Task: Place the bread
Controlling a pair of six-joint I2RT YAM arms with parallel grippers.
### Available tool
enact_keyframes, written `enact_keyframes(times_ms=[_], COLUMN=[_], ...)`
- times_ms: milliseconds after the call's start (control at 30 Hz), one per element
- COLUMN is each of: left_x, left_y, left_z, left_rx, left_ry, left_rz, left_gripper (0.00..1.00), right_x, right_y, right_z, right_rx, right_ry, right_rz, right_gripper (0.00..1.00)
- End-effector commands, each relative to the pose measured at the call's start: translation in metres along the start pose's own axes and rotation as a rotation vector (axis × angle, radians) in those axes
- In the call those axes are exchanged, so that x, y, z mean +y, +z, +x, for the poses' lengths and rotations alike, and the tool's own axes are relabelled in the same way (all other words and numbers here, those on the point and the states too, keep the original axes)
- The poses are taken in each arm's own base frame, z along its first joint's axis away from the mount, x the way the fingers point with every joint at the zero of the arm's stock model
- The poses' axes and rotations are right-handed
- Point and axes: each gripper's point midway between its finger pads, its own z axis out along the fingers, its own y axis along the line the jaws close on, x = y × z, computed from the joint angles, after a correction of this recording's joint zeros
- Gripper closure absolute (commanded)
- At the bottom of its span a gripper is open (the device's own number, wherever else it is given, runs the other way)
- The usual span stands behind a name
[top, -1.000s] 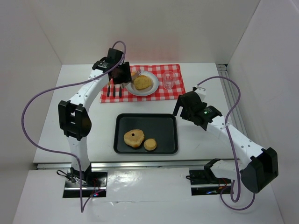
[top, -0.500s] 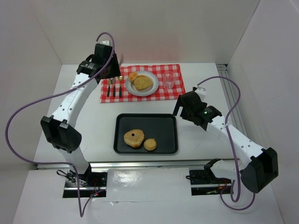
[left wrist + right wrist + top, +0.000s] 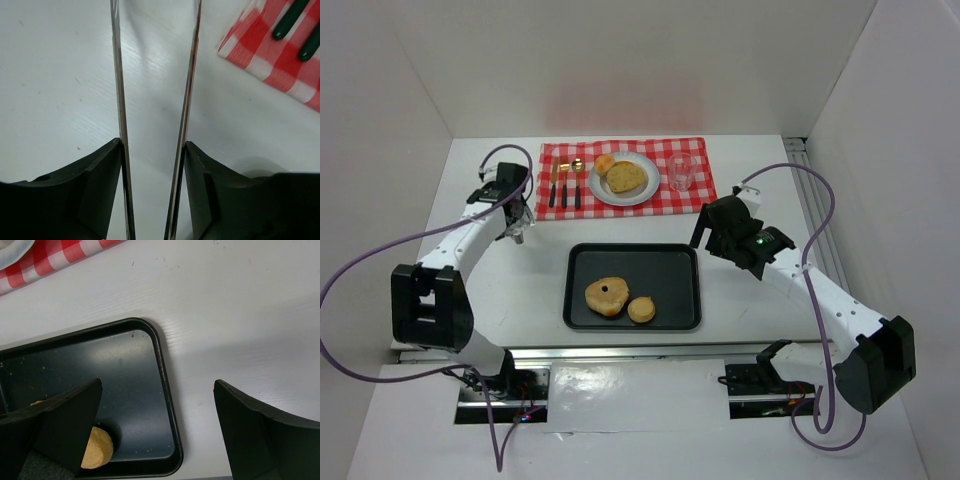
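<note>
left gripper (image 3: 519, 226) holding tongs, over desk's left side | right gripper (image 3: 710, 230) released, empty, above tray (image 3: 670, 270) | bread (image 3: 626, 176) on plate (image 3: 648, 191) near far edge; two rolls (image 3: 607, 295) in tray

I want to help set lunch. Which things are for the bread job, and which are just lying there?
For the job: tray bread, tray roll, black tray, tongs, plate, plate bread, plate roll.
Just lying about: glass, cutlery, checked cloth.
</note>
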Motion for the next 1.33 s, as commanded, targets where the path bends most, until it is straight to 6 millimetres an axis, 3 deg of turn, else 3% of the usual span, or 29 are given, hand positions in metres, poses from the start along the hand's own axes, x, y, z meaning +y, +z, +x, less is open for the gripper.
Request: enact_keyframes(times_ms=[0,67,100,167,300,367,500,600,633,700,767,900,1300], left_x=[-0.022,-0.023,-0.025,-0.024,-0.023,-0.027,-0.032,-0.038,-0.034,-0.039,-0.037,-0.044,-0.050], left_y=[0.012,0.015,0.021,0.019,0.004,-0.018,-0.067,-0.085,-0.101,-0.105,-0.126,-0.137,-0.129], left_z=[-0.006,-0.001,0.006,0.005,-0.011,-0.035,-0.051,-0.033,-0.036,-0.016,-0.014,0.011,0.017], left_rx=[-0.023,0.017,0.051,0.085,0.107,0.067,-0.008,-0.033,-0.075,-0.070,-0.120,-0.134,-0.104], left_ry=[-0.098,-0.097,-0.092,-0.075,-0.075,-0.097,-0.039,0.041,0.034,0.066,0.064,0.095,0.100], left_rz=[0.083,0.075,0.064,0.043,0.034,0.072,0.150,0.237,0.284,0.374,0.463,0.614,0.639], left_gripper=[0.36,0.21,0.07,0.00,0.00,0.00,0.00,0.00,0.01,0.01,0.02,0.02,0.02], right_x=[0.011,0.011,0.011,0.011,0.011,0.015,0.016,0.017,0.015,0.014,0.014,0.017,0.011], right_y=[-0.005,-0.005,-0.005,-0.005,-0.003,-0.005,-0.003,-0.002,-0.002,-0.002,-0.001,-0.001,-0.002], right_z=[-0.016,-0.016,-0.016,-0.016,-0.015,-0.016,-0.016,-0.019,-0.017,-0.019,-0.017,-0.018,-0.014], right_rx=[-0.057,-0.057,-0.057,-0.057,-0.051,-0.055,-0.055,-0.062,-0.055,-0.055,-0.055,-0.054,-0.053], right_ry=[0.015,0.015,0.015,0.015,0.011,0.009,0.009,0.000,-0.004,-0.007,-0.007,-0.003,-0.007], right_rz=[-0.036,-0.036,-0.036,-0.036,-0.031,-0.043,-0.043,-0.037,-0.030,-0.019,-0.018,-0.033,-0.021], right_gripper=[0.00,0.00,0.00,0.00,0.00,0.00,0.00,0.00,0.00,0.00,0.00,0.00,0.00])
